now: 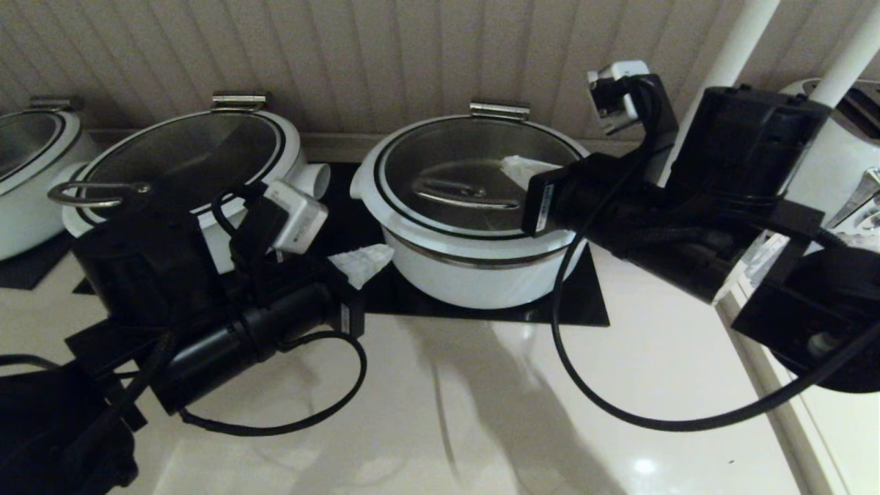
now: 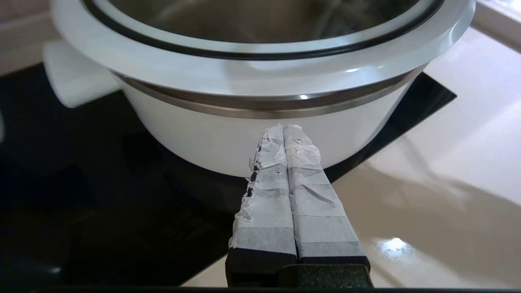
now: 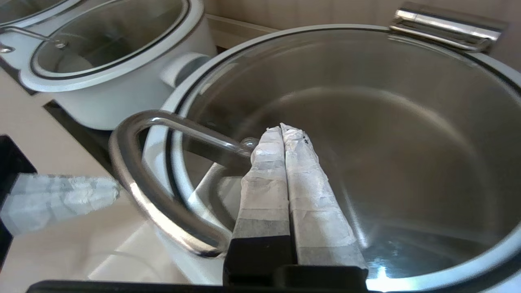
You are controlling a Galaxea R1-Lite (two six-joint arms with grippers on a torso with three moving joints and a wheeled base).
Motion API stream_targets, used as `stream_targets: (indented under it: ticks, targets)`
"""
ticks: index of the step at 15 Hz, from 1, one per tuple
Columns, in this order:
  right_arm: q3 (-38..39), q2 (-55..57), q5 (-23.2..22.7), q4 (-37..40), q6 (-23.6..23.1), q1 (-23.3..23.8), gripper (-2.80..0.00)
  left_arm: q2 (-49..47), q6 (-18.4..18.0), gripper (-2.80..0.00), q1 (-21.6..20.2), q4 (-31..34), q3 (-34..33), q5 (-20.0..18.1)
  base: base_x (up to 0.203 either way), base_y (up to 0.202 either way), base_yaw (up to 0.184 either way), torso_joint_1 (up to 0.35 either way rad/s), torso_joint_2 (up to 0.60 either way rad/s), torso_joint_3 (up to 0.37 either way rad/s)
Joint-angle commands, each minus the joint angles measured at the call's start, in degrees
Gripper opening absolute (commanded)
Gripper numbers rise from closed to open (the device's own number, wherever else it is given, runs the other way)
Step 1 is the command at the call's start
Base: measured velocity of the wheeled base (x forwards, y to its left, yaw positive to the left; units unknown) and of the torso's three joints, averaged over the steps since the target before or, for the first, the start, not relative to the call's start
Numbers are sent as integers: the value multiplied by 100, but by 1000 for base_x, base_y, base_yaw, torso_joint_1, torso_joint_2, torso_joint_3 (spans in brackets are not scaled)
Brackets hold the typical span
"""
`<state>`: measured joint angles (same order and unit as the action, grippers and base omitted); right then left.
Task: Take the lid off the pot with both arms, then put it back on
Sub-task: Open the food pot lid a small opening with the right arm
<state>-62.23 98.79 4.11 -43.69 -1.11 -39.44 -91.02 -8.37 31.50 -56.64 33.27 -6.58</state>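
Note:
The white pot (image 1: 481, 278) stands on a black mat, with the glass lid (image 1: 474, 155) sitting on it. The lid's steel bar handle (image 1: 460, 196) lies across its middle. My right gripper (image 1: 515, 168) is shut and empty, just above the glass beside the handle's right end. The right wrist view shows its tips (image 3: 281, 128) next to the handle (image 3: 134, 179). My left gripper (image 1: 364, 265) is shut and empty, low at the pot's left front. In the left wrist view its tips (image 2: 283, 128) are close to the pot wall (image 2: 203, 138), under the steel rim and the lid's white edge (image 2: 260, 69).
A wider white pot with a loop-handled lid (image 1: 185, 148) stands to the left, and a third pot (image 1: 27, 172) at the far left. A white appliance (image 1: 845, 158) is at the right edge. The black mat (image 1: 577, 302) lies on a glossy beige counter, with the wall close behind.

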Motion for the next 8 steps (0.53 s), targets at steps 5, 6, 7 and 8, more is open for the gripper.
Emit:
stream_targets:
  ticks: [5,6,7,8]
  targets:
    - [9,8,2,-25,-4,148,-280,-98,-41,-280,23,-32,-27,7,0,0,0,0,0,0]
    - [8,0,2,-25,-4,149,-280,-118,-41,-280,23,-32,-22,8,0,0,0,0,0,0]
    - [9,-18,-7,-25,-4,148,-280,-127,-41,-280,23,-32,-31,8,0,0,0,0,0,0]
    - [17,-64,-8,-18,-4,146,-280,-118,-41,-280,23,-32,-40,8,0,0,0,0,0,0]
